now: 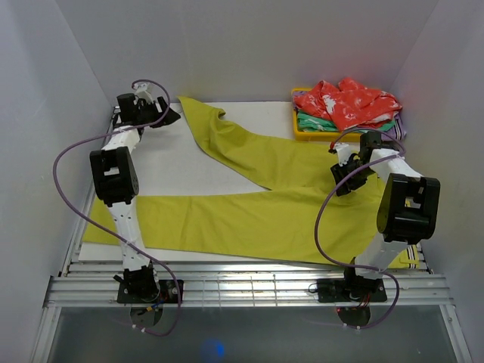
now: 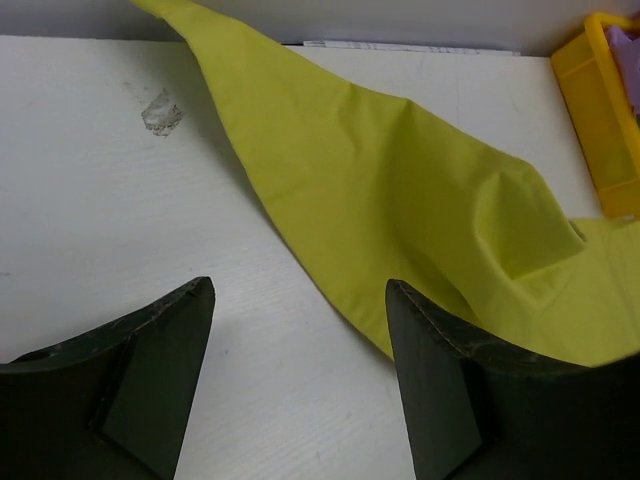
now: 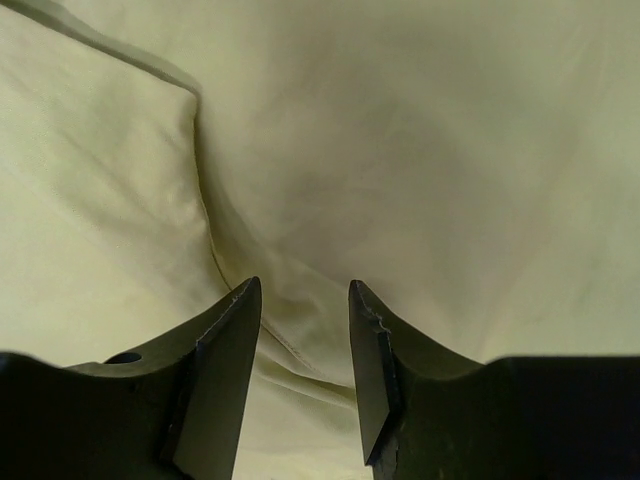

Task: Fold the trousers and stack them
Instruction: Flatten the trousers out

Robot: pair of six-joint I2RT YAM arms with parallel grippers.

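Note:
The mustard yellow-green trousers [image 1: 257,215] lie spread on the white table [image 1: 181,166] in a V. One leg runs to the far left and the other along the front. The striped waistband strip [image 1: 409,262] shows at the near right. My left gripper [image 1: 171,115] is open and empty beside the far leg's end. In the left wrist view it [image 2: 300,285] hovers over bare table, and the leg [image 2: 400,200] lies by its right finger. My right gripper [image 1: 342,184] is open just over the trousers' middle. In the right wrist view it [image 3: 303,285] has a cloth fold and seam [image 3: 290,340] between its jaws.
A yellow bin [image 1: 302,134] stands at the back right; its rim also shows in the left wrist view [image 2: 610,130]. It holds a red patterned garment [image 1: 348,102] on top of a green one [image 1: 314,121]. White walls enclose the table on three sides.

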